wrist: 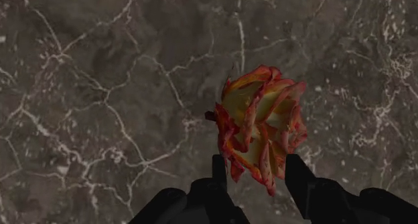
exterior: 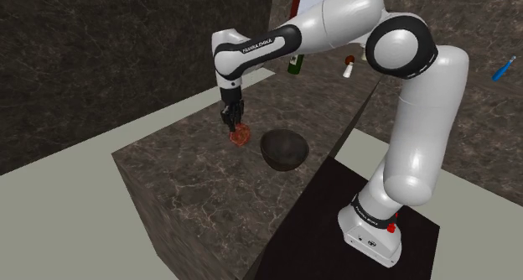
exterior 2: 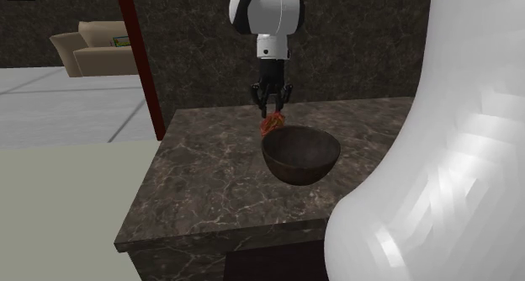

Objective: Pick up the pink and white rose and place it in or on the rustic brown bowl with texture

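Note:
The rose (wrist: 258, 125), with red, orange and cream petals, sits between my black fingers (wrist: 219, 170), which clasp its lower part. My gripper (exterior: 234, 123) is shut on the rose (exterior: 240, 137) and points down over the dark marble counter (exterior: 193, 178). The rose (exterior 2: 273, 124) hangs just above the counter, by the far rim of the bowl in the second exterior view. The dark brown rounded bowl (exterior: 282, 148) stands upright to the shoulder view's right of the gripper. In the second exterior view the bowl (exterior 2: 300, 153) is in front of the gripper (exterior 2: 271, 108).
A green bottle (exterior: 294, 64) and a small white-and-red object (exterior: 349, 66) stand at the counter's far end. The counter's edges drop off in front (exterior 2: 227, 233) and at the second exterior view's left. A beige sofa (exterior 2: 92, 44) and a red post (exterior 2: 139, 60) lie beyond.

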You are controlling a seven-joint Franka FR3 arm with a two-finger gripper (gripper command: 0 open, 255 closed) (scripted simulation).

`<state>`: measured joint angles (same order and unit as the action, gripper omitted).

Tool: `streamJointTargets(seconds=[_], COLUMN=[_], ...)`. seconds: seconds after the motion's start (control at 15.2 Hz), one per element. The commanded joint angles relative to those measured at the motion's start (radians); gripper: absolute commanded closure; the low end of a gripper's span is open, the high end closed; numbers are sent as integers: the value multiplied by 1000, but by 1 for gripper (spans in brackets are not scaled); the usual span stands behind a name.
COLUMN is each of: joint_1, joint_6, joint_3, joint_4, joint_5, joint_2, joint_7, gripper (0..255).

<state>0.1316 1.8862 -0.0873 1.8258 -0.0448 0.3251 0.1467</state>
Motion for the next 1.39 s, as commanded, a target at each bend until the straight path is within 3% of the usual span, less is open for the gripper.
streamJointTargets(seconds=[0.0, 1.32], joint_1=[-1, -3], joint_6=[-22, -266], joint_3=[0, -1], joint_4=[-11, -179], joint_5=[0, -4], joint_2=[-11, -87], joint_7=[0, -10], gripper=[255, 255])
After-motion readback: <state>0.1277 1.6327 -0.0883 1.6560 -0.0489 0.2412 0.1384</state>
